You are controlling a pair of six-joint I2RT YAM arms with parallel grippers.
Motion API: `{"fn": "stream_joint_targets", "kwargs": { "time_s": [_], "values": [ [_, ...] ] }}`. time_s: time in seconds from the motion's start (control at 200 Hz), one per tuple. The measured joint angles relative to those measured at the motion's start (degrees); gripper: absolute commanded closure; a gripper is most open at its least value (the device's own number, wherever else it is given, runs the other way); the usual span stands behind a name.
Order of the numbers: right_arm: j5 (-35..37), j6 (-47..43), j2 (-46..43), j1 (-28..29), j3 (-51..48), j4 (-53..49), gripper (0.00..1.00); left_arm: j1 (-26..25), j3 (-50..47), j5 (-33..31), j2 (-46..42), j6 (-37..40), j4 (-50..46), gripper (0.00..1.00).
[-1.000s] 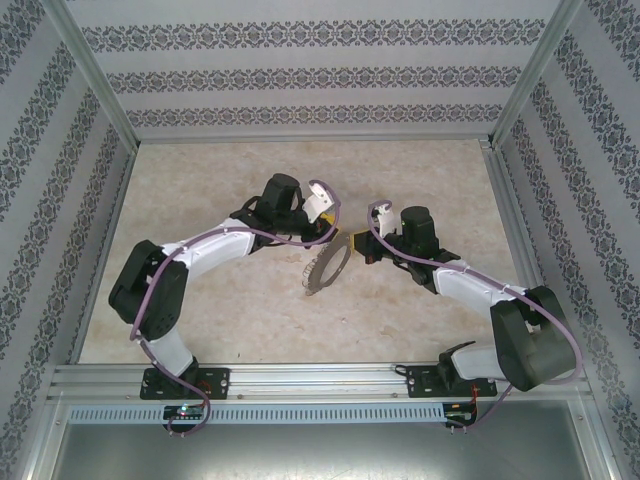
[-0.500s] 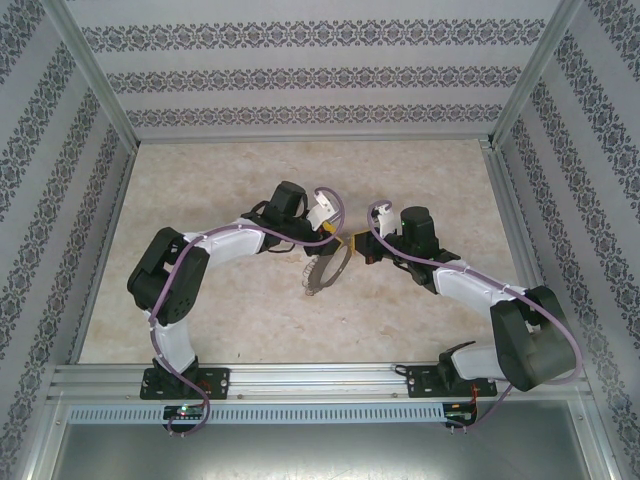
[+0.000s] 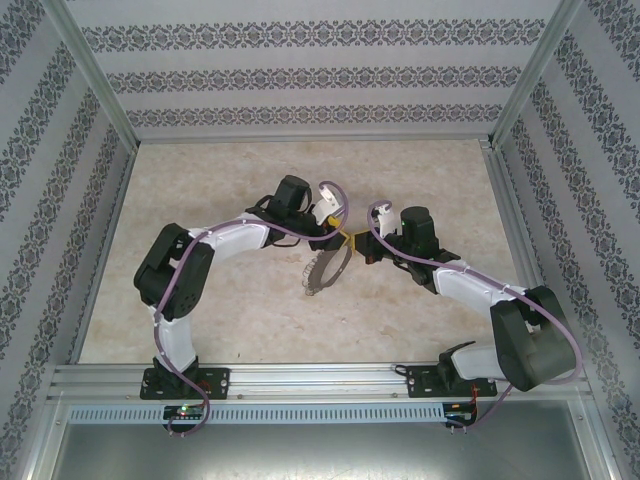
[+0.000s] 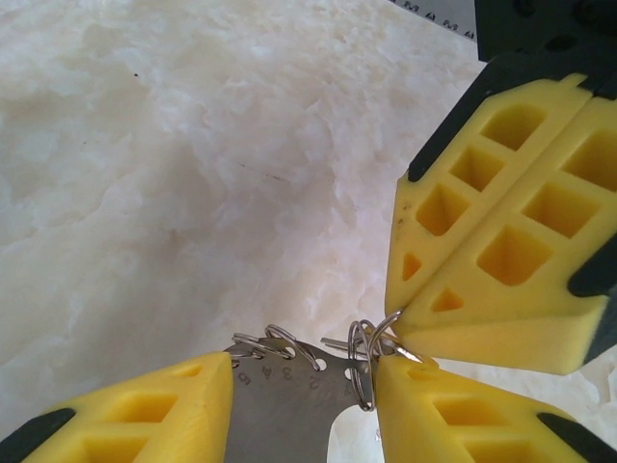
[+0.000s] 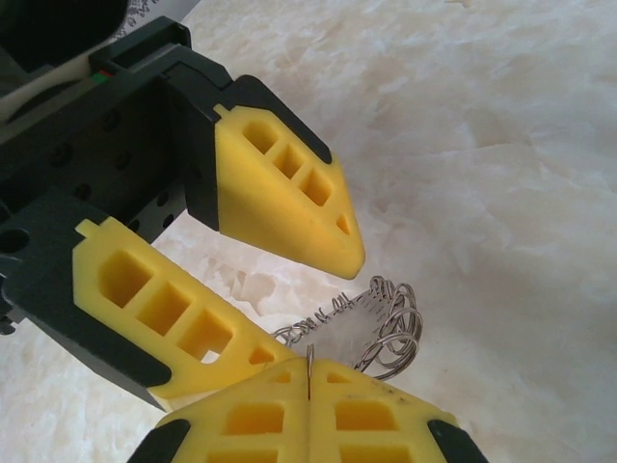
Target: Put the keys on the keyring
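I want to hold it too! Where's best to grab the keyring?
Probably pinch the keyring by its flat grey band, face to face, edge-on over the rim between the little wire rings: it's thin sheet, and the right gripper clamps one of those wire rings.

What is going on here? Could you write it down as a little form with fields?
Setting: marbled tabletop, patterned walls around it
Ring: flat metal ring stamped with numbers, small wire loops along its edge
Right pincer: shut, nipping one of the ring's small wire loops
Left pincer: fingers apart, the ring's band between them
Spacing: the two pincers are tip to tip, almost touching
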Motion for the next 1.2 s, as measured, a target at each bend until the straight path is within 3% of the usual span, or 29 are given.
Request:
{"fn": "stream_joint_targets", "kwargs": {
  "time_s": [0.37, 0.654, 0.804, 1.204],
  "values": [
    [0.02, 0.00, 0.00, 0.00, 0.00, -0.04, 1.00, -0.35, 0.17, 0.96, 1.49, 0.00, -0.15, 0.60],
    [0.04, 0.00, 0.00, 0.00, -0.02, -0.04, 1.00, -0.85, 0.50, 1.60, 1.77, -0.72, 0.07, 0.82],
    [0.63, -0.02, 0.00, -0.02, -0.02, 0.00, 1.00, -0.87, 0.55, 2.47, 1.77, -1.22, 0.09, 1.00],
    [1.44, 0.42, -0.35, -1.44, -0.92, 0.63, 1.00, -1.11, -0.90, 2.40, 1.16, -1.07, 3.02, 1.00]
  ]
}}
